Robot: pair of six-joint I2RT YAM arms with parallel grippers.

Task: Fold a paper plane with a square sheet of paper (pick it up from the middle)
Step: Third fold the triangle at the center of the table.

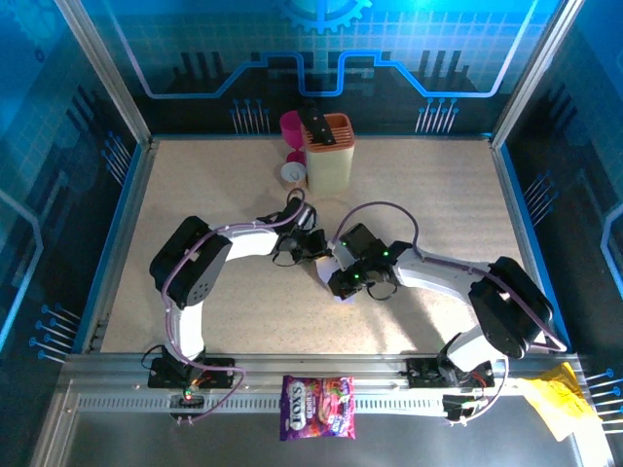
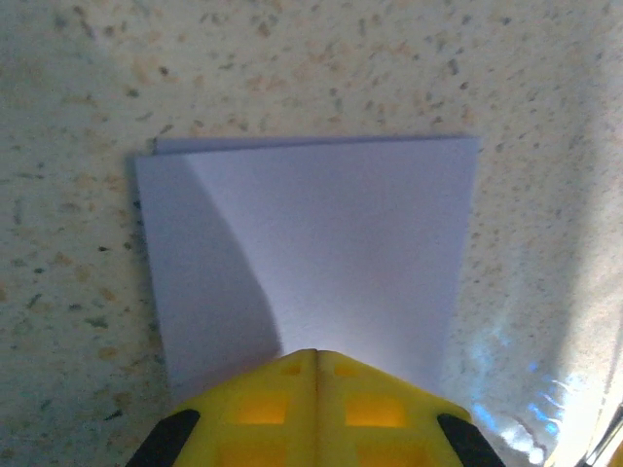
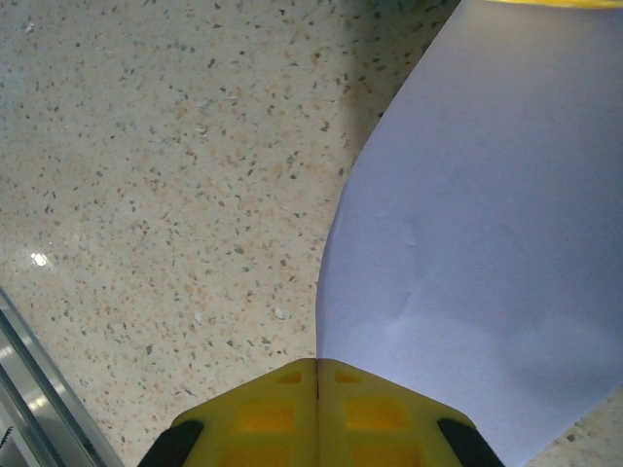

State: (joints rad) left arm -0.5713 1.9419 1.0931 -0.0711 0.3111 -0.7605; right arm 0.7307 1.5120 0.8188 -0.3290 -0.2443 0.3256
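Mid-desk, on the near side of the cream box-shaped holder with the orange top (image 1: 331,154): a thin pale lilac sheet of paper (image 2: 321,243), gripped by both arms.
The sheet is doubled over, with two edges showing along its far side in the left wrist view, above the speckled beige desk (image 1: 438,204). The left pincer (image 2: 316,375) is pressed together on the sheet's near edge. The right pincer (image 3: 318,375) pinches another edge, from which the paper bows up and away. Much nearer the arm bases than the holder lie a purple-pink printed sweets bag (image 1: 317,407) and, off to its right, a crumpled yellow paper (image 1: 563,404).
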